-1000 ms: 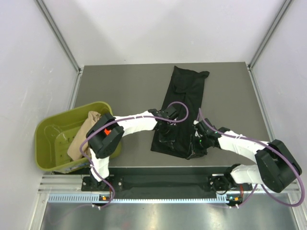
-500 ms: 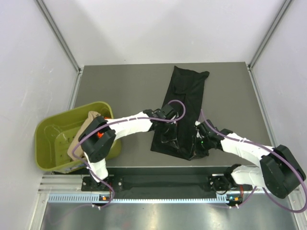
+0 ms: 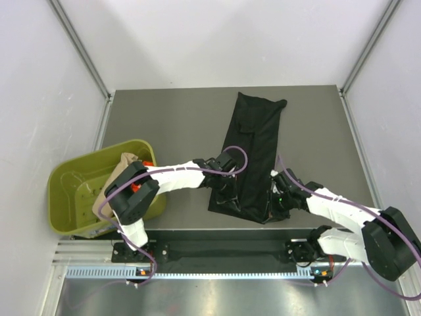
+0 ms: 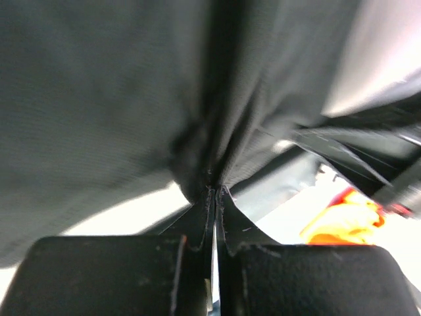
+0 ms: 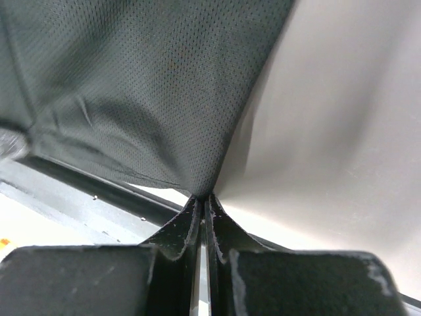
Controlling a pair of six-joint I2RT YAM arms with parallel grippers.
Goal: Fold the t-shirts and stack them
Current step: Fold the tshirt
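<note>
An olive-green plastic tub [image 3: 69, 197] sits at the near left corner of the dark grey desk [image 3: 171, 125] — part of it juts past the desk's left edge. White walls [image 3: 217, 39] enclose three sides; a perforated metal rail [image 3: 223, 271] runs along the near side.

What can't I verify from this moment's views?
1. Top external: the grip spots on the black t-shirt, covered by the left end effector and the right end effector.
2. Left wrist: an orange blob, too blurred to identify.
3. Top external: the beige t-shirt in the green tub, partly behind the left arm.
</note>
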